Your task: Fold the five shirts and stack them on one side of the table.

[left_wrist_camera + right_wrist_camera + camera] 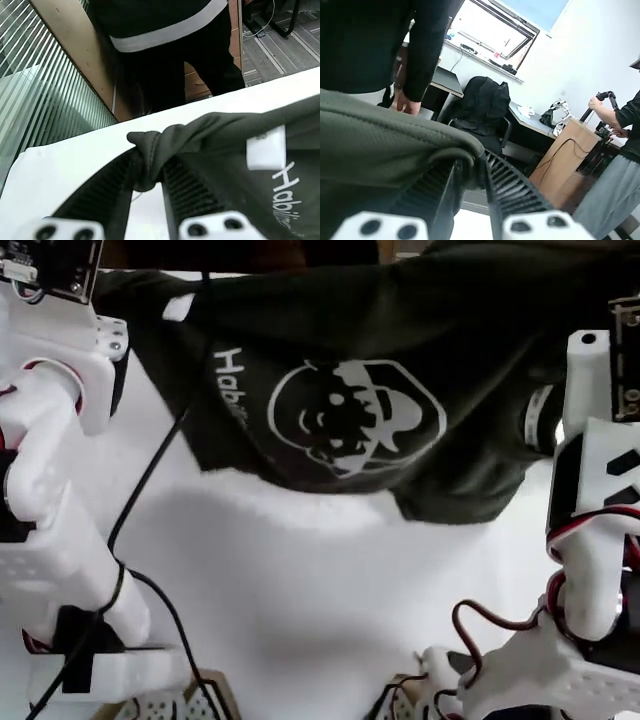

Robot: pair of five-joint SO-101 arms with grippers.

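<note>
Pinching a bunched corner of the shirt (215, 130), the left pincer (148, 172) has its two ribbed fingers (107, 185) pressed against the cloth from either side, and a knot of dark fabric bulges out just past the tips. Close beside that grip, a white label (266, 146) is sewn to the shirt, with white lettering (287, 200) a little farther along the cloth and the white table (75, 155) underneath. The right pincer (470, 175) is likewise clamped on the shirt (380, 135), its fingers (515, 190) closed over a rolled edge that folds down between them, while the rest of the cloth spreads away to one side. From above, the shirt (400, 330) stretches across the far part of the table (320, 590) from about 10 o'clock to 2 o'clock, spanning the gap between the left arm (50, 470) at 9 o'clock and the right arm (590, 540) at 3 o'clock. Its white round print (355, 418) sits just above the centre, and the label (178, 307) lies toward 11 o'clock near the left arm. The lower edge sags toward the middle, deepest around 4 o'clock of the print, and whether it touches the table I cannot tell. A black cable (150, 470) runs from 10 o'clock down to 7 o'clock beside the left arm.
</note>
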